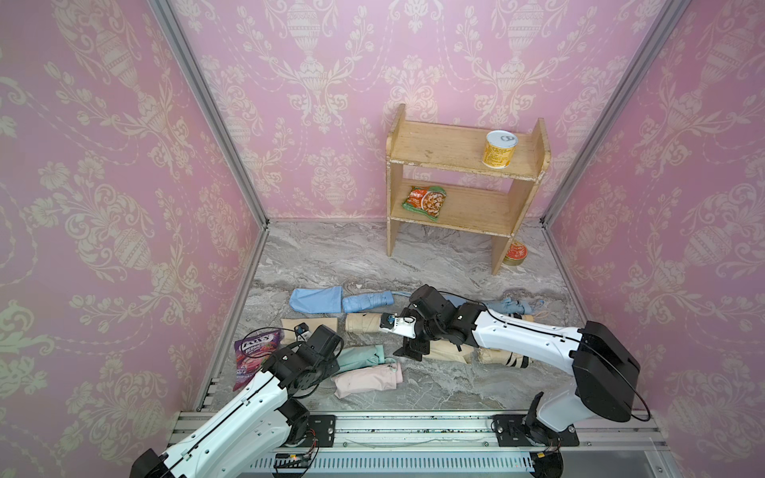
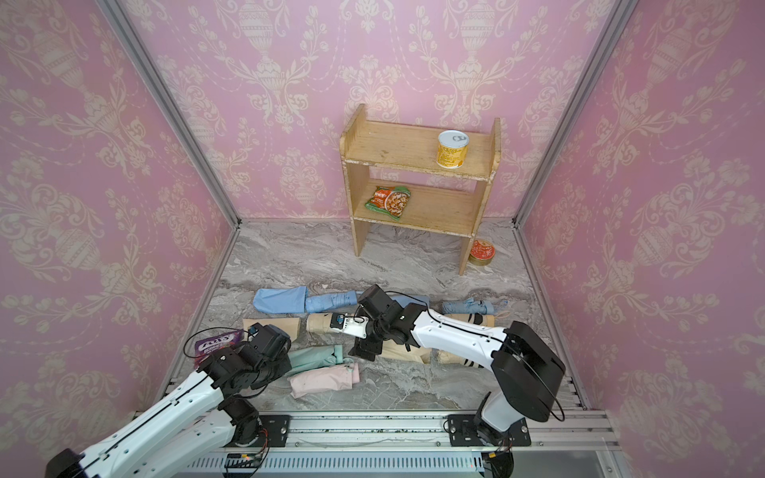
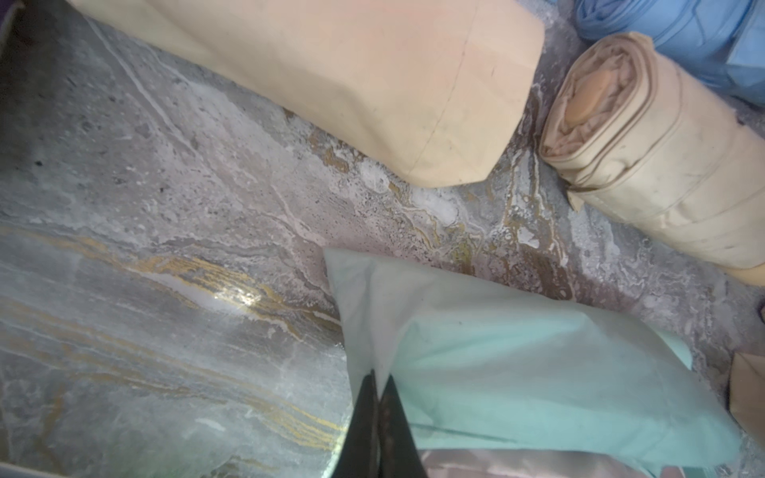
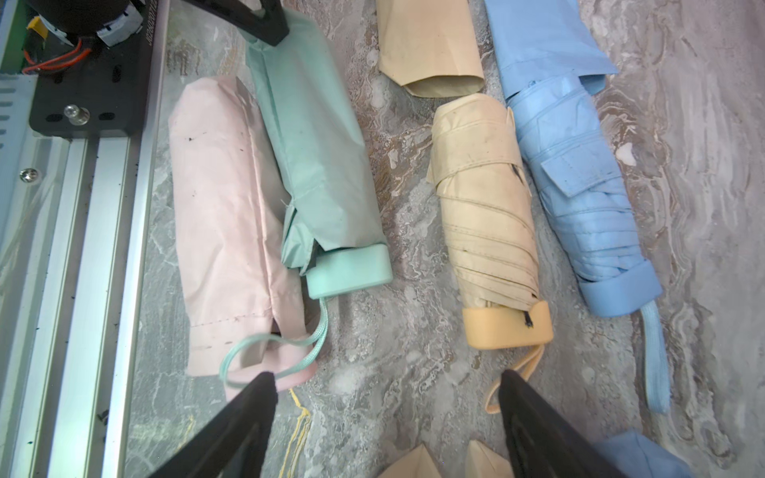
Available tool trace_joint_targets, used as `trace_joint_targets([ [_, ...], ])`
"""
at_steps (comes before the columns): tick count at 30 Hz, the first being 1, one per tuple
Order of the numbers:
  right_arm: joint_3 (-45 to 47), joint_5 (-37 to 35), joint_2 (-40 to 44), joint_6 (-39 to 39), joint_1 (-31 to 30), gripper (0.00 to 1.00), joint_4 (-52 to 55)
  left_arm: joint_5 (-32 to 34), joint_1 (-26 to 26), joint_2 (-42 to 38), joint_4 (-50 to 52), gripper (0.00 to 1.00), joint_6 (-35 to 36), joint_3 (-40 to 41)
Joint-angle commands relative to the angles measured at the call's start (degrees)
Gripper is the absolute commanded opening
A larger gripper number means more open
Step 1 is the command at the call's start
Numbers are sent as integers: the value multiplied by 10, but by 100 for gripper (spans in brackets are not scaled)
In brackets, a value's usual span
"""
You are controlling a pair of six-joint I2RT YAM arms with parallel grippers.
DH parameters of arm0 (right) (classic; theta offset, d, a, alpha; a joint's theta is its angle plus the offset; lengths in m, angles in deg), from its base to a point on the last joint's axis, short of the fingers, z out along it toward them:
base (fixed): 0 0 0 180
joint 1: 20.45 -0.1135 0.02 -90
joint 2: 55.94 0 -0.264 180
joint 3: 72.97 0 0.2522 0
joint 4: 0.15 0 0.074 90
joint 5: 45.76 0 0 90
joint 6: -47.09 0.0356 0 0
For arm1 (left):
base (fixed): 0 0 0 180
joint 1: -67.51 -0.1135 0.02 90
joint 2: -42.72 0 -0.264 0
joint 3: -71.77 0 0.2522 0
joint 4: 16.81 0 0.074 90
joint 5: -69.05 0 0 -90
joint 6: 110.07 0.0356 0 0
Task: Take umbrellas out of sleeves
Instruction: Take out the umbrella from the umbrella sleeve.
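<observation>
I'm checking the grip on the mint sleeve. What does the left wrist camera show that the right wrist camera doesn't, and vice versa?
Only the left wrist view: the left hand shut, both fingers pressed together on the closed end of the mint sleeve. Only the right wrist view: the mint umbrella, handle poking out of that sleeve, the pink sleeve, and the right hand open and empty. Both: the mint sleeve, cream sleeve, cream umbrella and marble tabletop.

Bright, even light; wide-angle bending at edges; close fabric slightly soft.
</observation>
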Motion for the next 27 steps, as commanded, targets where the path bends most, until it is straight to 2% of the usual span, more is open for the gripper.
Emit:
trace_joint_targets([
  [1, -32, -12, -32, -25, -9, 84, -9, 58, 1, -8, -17, 0, 19, -21],
  [12, -88, -21, -118, -28, -41, 82, 23, 61, 0, -4, -53, 0, 22, -8],
  [27, -164, -5, -196, 41, -59, 81, 87, 49, 0, -42, -64, 0, -8, 36],
])
